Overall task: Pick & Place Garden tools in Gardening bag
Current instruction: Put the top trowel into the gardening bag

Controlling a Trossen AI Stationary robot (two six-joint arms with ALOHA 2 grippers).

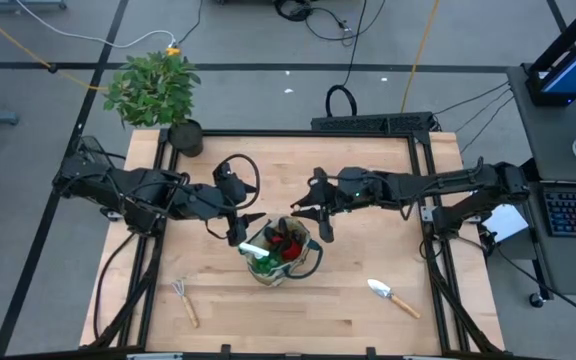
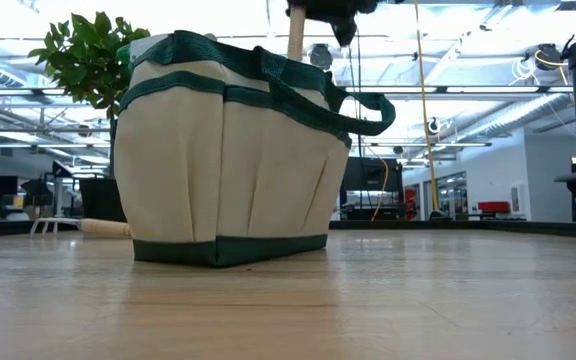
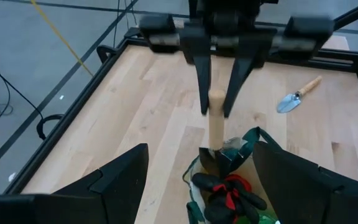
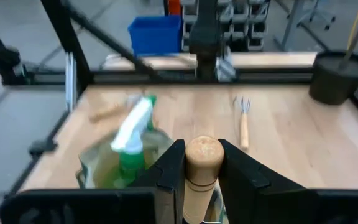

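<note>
My right gripper (image 4: 202, 163) pinches the wooden handle (image 3: 216, 118) of a garden tool, held upright so its working end drops straight into the gardening bag (image 1: 282, 253) at table centre. The bag already contains red-and-black gloves (image 3: 229, 190) and a green spray bottle (image 4: 131, 134). My left gripper (image 1: 236, 228) waits with fingers spread just left of the bag, probably to steady its rim. A rake (image 1: 185, 300) lies near-left on the table (image 1: 318, 310), a trowel (image 1: 392, 296) near-right; both remain to be collected.
</note>
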